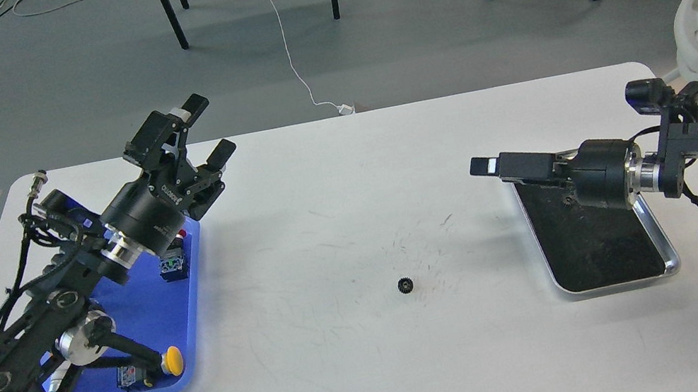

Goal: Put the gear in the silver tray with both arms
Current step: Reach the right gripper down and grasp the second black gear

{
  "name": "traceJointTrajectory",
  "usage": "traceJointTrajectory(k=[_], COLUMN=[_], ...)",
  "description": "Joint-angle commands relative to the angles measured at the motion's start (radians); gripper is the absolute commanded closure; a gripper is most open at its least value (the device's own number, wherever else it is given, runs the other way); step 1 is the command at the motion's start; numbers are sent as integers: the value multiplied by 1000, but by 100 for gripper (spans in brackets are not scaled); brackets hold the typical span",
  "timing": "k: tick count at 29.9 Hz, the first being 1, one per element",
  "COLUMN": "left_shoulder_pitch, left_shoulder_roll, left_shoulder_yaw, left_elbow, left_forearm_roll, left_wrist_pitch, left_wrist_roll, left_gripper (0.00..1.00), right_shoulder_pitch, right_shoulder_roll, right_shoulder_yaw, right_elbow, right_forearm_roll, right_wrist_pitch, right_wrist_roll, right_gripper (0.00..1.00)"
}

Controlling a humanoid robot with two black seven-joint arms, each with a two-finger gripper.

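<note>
A small black gear (405, 284) lies on the white table (381, 377), in the middle and apart from both grippers. The silver tray (664, 241) stands at the right, its dark bottom partly covered by my right arm. My right gripper (482, 166) points left, level over the tray's far left corner; its fingers overlap, so I cannot tell their gap. My left gripper (208, 129) is raised over the blue tray's far right corner, with its two fingers spread and empty.
A blue plastic tray (196, 309) at the left holds several push-button parts, among them a yellow button (170, 361). Chairs and table legs stand on the floor beyond the table's far edge.
</note>
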Motion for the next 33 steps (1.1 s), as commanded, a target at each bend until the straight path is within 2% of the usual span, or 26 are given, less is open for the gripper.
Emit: traceJointTrajectory(k=[1,6,10,14,24,31,33], left_shoulder_pitch=[33,34,34,36,57,62,70], left_shoulder_roll=[-7,-4,-3,-1,1,2,5], left_shoulder_yaw=[-35,-31,-29,-28,-34,-34,-35], left_elbow=[-3,-16,-41,-59,-69,-76,-87], left_forearm_roll=[-40,-39,-41,-39,-37,-37,-37], left_wrist_pitch=[0,0,2,5,5,5,5], left_wrist_roll=[0,0,0,0,0,0,0], left_gripper=[3,2,2,2,2,2,2], right_shoulder_pitch=[186,411,500,497,423,393,383], right_shoulder_roll=[102,264,410,498,656,691,702], right_shoulder_yaw=[-220,-450,-596,-632,-685,-716,-716], right_elbow=[-10,-21,-59,-124,-210,-237,-245], right_forearm_roll=[-82,-88,-147,-233,-235,-234,-234], right_wrist_pitch=[0,1,0,0,-45,-113,-133], right_wrist_roll=[0,0,0,0,0,0,0], right_gripper=[1,1,2,4,8,29,30])
